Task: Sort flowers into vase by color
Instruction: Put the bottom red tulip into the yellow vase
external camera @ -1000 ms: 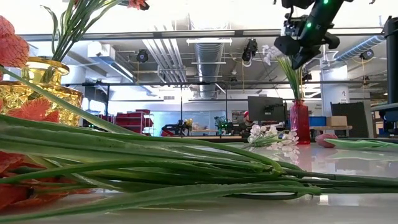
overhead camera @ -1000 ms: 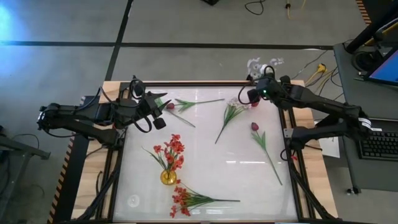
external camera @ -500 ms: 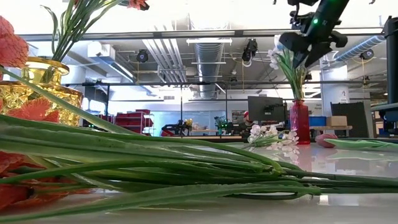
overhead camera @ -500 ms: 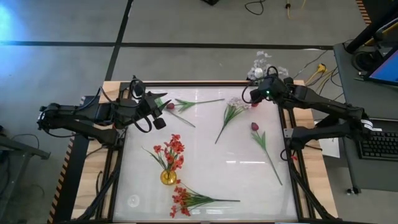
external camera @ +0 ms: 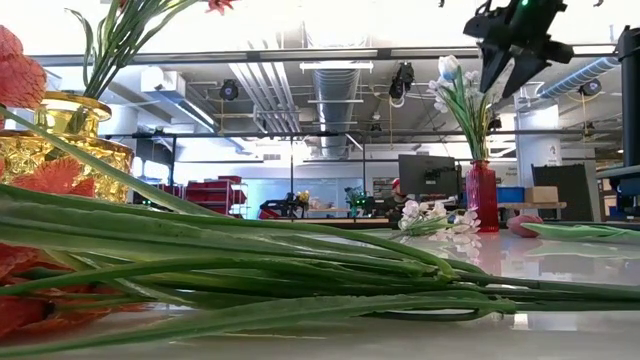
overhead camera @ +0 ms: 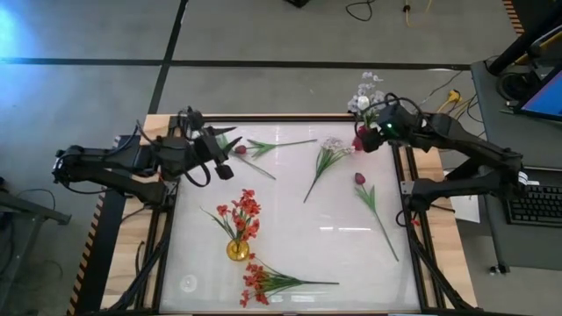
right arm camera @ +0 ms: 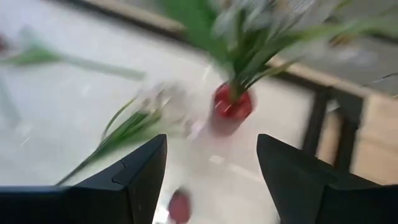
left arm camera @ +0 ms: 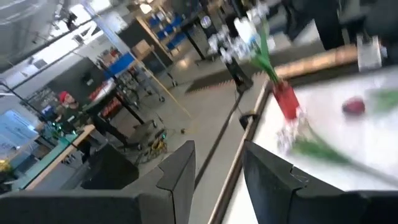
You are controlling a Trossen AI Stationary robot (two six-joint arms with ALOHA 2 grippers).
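Observation:
A red vase (overhead camera: pixel 359 140) stands at the table's far right corner with a white flower spray (external camera: pixel 455 85) upright in it, its stems down in the neck (right arm camera: pixel 231 102). My right gripper (external camera: pixel 507 78) hangs open just above and to the right of those blossoms, touching nothing. A yellow vase (overhead camera: pixel 237 249) at the near middle holds red-orange flowers (overhead camera: pixel 244 213). Another white spray (overhead camera: pixel 327 161), two maroon tulips (overhead camera: pixel 360 178) (overhead camera: pixel 240 150) and a red-orange spray (overhead camera: pixel 262 283) lie flat on the table. My left gripper (overhead camera: pixel 230 162) waits open at the far left, nothing between its fingers (left arm camera: pixel 180 171).
A leafy green stem (overhead camera: pixel 281 143) lies at the far left. Long green stems (external camera: pixel 300 270) lie across the near part of the table in the low view. Wooden frame rails (overhead camera: pixel 417 228) border the white top. Bare white table shows in the middle and at the near right.
My right gripper has opened and let go of the white spray, then moved a little toward the table's near side. The spray now stands free in the red vase, its blossoms spread above the neck. The left arm has stayed in place.

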